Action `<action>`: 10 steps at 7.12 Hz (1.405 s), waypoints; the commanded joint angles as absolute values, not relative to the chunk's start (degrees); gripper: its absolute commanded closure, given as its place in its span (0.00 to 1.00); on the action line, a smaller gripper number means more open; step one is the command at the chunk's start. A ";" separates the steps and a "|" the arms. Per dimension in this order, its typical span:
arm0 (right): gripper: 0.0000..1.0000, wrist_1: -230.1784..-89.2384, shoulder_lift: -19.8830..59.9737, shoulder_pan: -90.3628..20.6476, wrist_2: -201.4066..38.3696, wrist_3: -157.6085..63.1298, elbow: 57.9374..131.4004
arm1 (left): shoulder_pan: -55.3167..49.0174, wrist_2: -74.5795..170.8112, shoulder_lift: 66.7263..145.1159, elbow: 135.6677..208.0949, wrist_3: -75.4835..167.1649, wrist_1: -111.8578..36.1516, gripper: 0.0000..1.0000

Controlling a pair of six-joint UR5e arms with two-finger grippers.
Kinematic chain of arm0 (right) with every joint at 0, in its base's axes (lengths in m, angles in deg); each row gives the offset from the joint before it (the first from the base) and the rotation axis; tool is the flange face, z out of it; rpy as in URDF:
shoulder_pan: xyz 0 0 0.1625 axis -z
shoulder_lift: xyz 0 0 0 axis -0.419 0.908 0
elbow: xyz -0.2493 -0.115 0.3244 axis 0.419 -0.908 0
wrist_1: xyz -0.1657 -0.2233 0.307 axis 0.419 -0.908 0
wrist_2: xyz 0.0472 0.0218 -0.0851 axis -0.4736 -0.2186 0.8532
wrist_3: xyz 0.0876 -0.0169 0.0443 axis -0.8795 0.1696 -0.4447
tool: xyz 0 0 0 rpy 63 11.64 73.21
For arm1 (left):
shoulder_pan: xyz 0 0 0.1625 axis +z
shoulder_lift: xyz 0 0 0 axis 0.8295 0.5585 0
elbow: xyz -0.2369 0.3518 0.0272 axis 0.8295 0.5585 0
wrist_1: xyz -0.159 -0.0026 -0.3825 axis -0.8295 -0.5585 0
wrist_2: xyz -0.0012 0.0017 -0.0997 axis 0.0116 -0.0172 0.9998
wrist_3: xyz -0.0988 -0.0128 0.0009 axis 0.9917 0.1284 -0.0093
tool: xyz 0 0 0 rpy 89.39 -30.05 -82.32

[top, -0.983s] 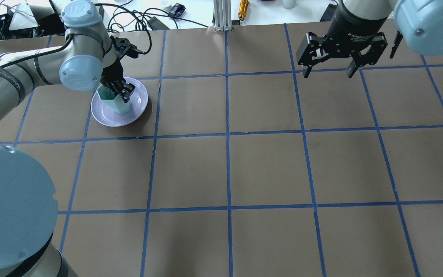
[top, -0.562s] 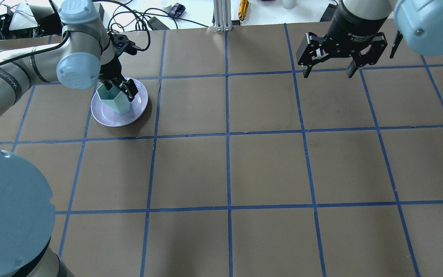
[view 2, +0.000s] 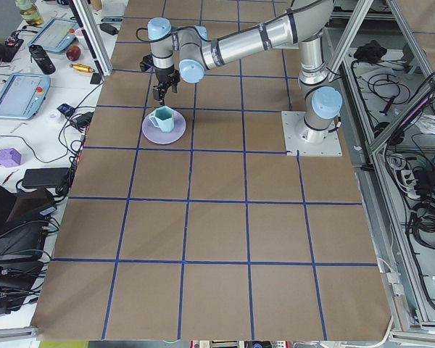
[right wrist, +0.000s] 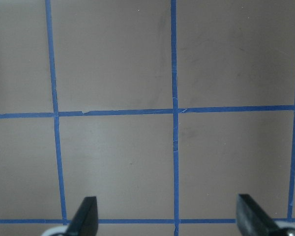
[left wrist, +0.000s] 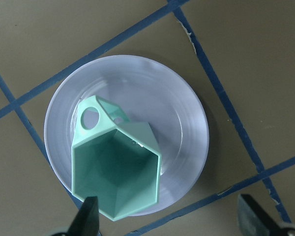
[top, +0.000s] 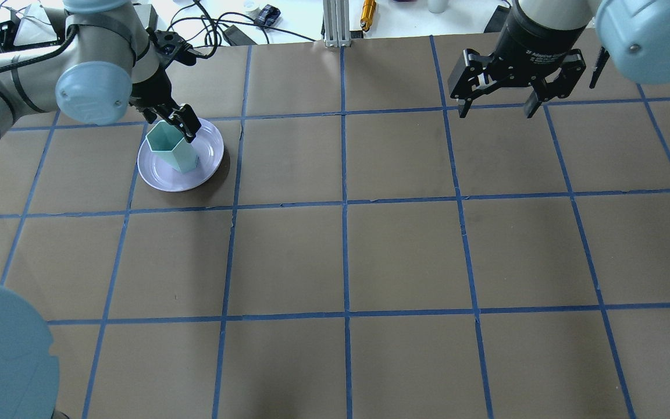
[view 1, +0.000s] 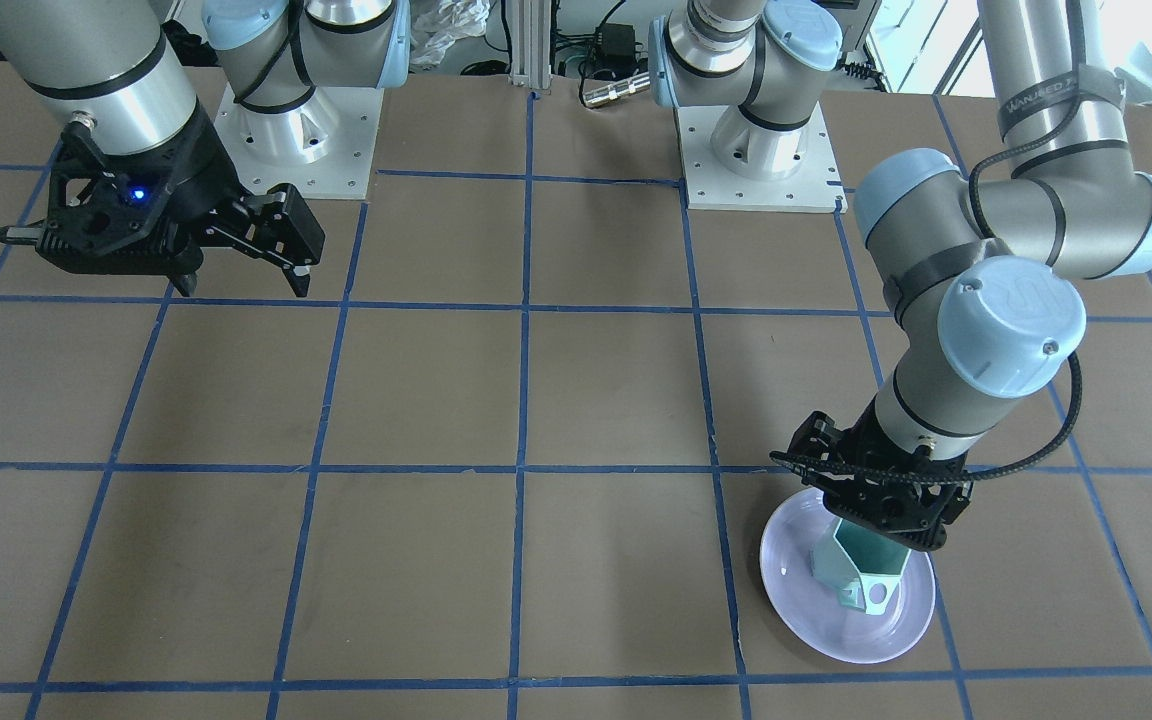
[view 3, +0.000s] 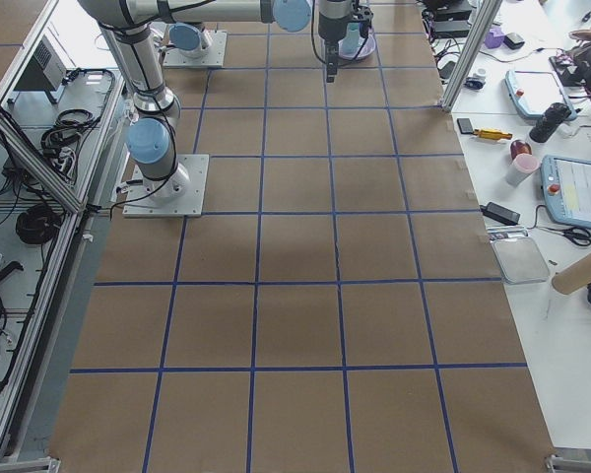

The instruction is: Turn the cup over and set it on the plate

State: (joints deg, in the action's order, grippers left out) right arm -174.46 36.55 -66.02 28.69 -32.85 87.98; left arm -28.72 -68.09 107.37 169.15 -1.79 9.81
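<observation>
The cup stands mouth-up on the plate; the left gripper hangs above it, spread wide; the right gripper gapes wide, well apart.

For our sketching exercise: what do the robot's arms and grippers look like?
The left arm and right arm are silver-grey tubes with pale blue round joint caps; a black cable runs along the left. The left gripper and right gripper are black, two-fingered; the right shows a blue light.
</observation>
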 commanded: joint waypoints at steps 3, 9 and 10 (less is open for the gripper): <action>0.00 -174.46 36.55 -66.02 28.69 -32.85 87.98 | -33.15 -67.90 96.20 169.15 13.50 -3.11 0.00; 0.00 -174.46 36.55 -66.02 28.69 -32.85 87.98 | -34.13 -62.98 84.31 170.81 34.59 -12.54 0.00; 0.00 -174.46 36.55 -66.02 28.69 -32.85 87.98 | -34.22 -63.33 83.78 171.08 37.67 -12.28 0.00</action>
